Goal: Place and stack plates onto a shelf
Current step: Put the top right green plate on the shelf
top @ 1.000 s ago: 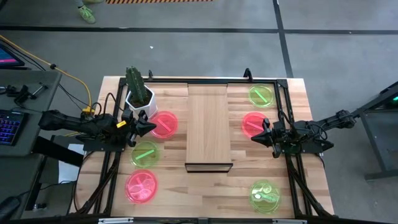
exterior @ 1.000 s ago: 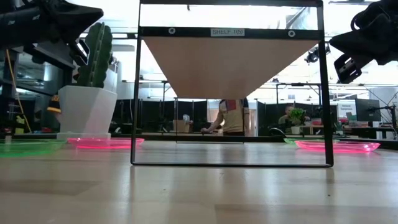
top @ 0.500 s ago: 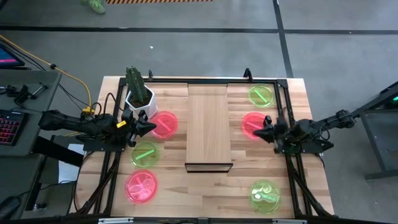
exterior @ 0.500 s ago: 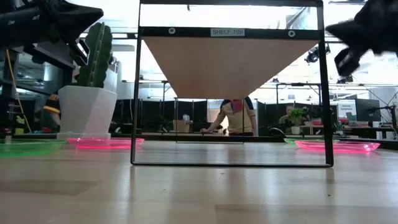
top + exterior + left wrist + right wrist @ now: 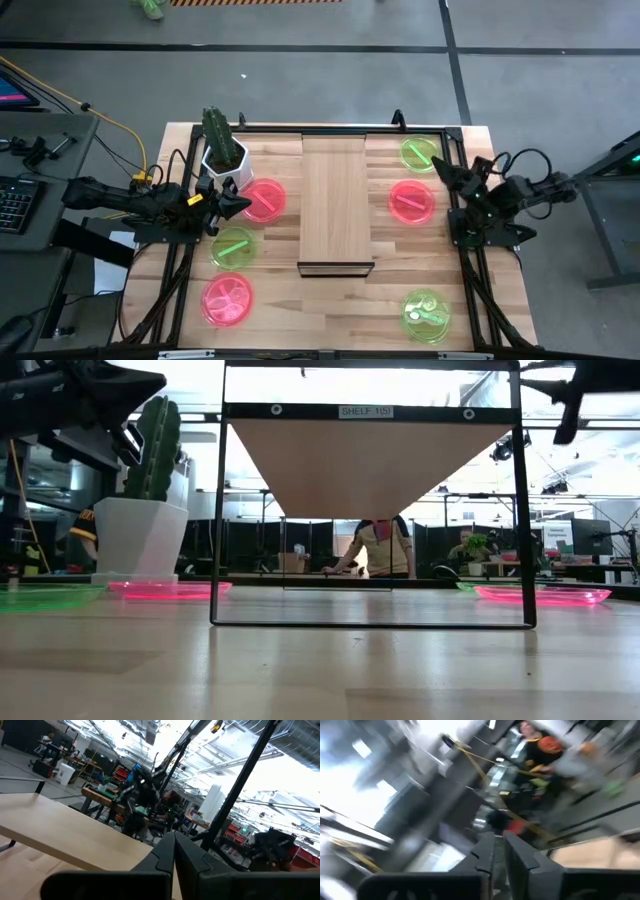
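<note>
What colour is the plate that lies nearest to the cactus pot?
The plate beside the cactus pot is pink-red. The high view shows it best.

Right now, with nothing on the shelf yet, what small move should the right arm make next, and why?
Probably swing the right gripper, which holds nothing, down toward the green plate beside it. All six plates lie on the table, the shelf is bare, and that plate is the nearest one. The left gripper waits by the pink plate.
</note>
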`<state>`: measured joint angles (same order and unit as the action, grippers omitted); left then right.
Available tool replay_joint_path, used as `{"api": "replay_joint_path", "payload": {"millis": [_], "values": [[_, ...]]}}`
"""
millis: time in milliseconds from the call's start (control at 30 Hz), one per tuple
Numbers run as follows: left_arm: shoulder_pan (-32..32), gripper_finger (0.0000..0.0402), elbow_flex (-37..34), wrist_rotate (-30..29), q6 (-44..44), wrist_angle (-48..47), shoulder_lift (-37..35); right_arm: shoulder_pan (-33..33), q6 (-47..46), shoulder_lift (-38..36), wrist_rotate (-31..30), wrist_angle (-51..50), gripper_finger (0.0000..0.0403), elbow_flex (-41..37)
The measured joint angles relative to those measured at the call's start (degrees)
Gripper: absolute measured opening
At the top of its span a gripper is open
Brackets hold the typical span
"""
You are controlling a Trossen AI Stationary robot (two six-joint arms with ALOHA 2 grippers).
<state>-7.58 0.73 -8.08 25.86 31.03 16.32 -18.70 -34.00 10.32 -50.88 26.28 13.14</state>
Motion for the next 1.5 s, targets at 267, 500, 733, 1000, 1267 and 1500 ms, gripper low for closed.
{"api": "replay_joint_path", "payload": {"millis": [267, 500, 733, 1000, 1267, 1500], "values": [[0.0, 0.0003, 0.0, 0.0, 0.0, 0.0, 0.0, 7.9, -13.7, 19.4, -11.7, -51.5, 0.0143, 25.3], [0.0, 0.0003, 0.0, 0.0, 0.0, 0.0, 0.0, 25.5, -52.3, 33.0, 2.8, -79.0, 0.0204, 26.7], [0.0, 0.0003, 0.0, 0.0, 0.0, 0.0, 0.0, 38.8, -58.0, 45.6, 12.0, -78.8, 0.0188, 25.4], [0.0, 0.0003, 0.0, 0.0, 0.0, 0.0, 0.0, 47.7, -63.7, 56.1, 19.5, -78.7, 0.0154, 25.3], [0.0, 0.0003, 0.0, 0.0, 0.0, 0.0, 0.0, 54.0, -62.3, 62.3, 22.9, -75.9, 0.0149, 25.3], [0.0, 0.0003, 0.0, 0.0, 0.0, 0.0, 0.0, 59.9, -57.1, 67.2, 26.6, -70.2, 0.0149, 25.3]]}}
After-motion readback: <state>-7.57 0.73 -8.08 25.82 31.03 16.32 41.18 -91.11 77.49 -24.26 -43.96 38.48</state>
